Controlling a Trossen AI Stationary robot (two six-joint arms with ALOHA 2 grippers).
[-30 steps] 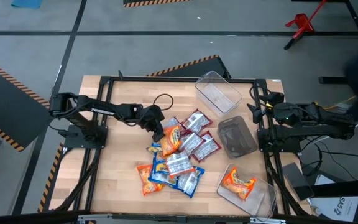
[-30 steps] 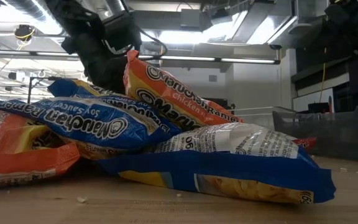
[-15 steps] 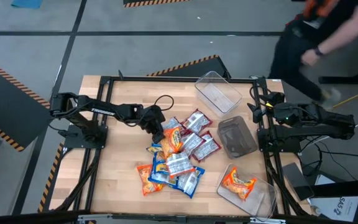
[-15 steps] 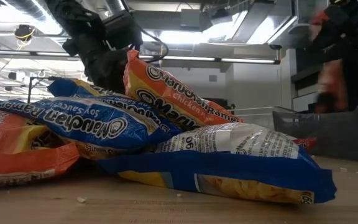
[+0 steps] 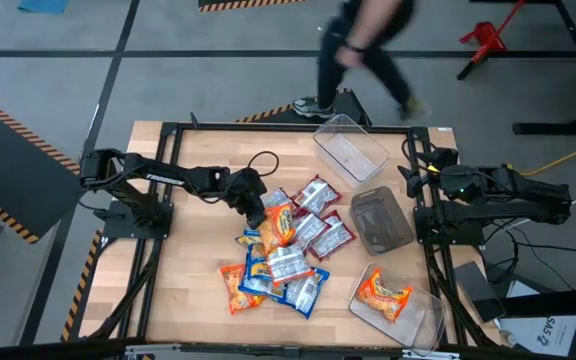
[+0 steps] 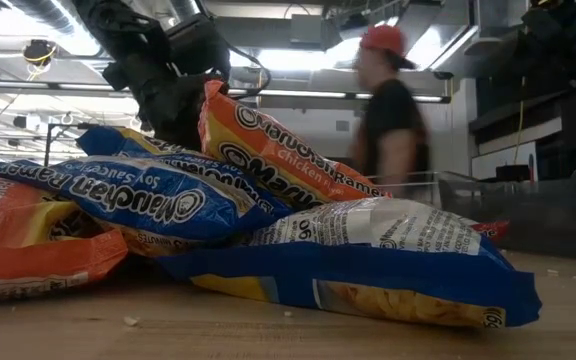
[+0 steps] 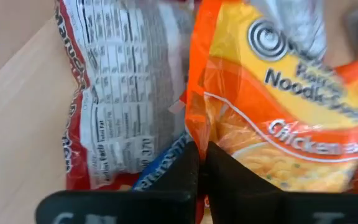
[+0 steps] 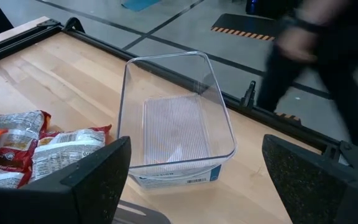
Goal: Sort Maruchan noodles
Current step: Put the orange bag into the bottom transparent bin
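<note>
With the left gripper (image 5: pixel 260 213) clamped on an orange packet (image 5: pixel 279 222) mid-bench, lifting toward the near-right-corner tub (image 5: pixel 420 322) is called for.

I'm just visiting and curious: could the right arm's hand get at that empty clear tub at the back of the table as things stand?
Probably yes. The right hand is open and faces the empty clear tub, with only bare wooden table between them. The noodle packets lie off to one side.

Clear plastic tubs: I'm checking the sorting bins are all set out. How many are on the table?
2. One clear rectangular plastic tub stands empty at the table's far edge; the other clear tub sits at the near right corner, holding an orange noodle packet. A dark grey tub stands between them.
</note>
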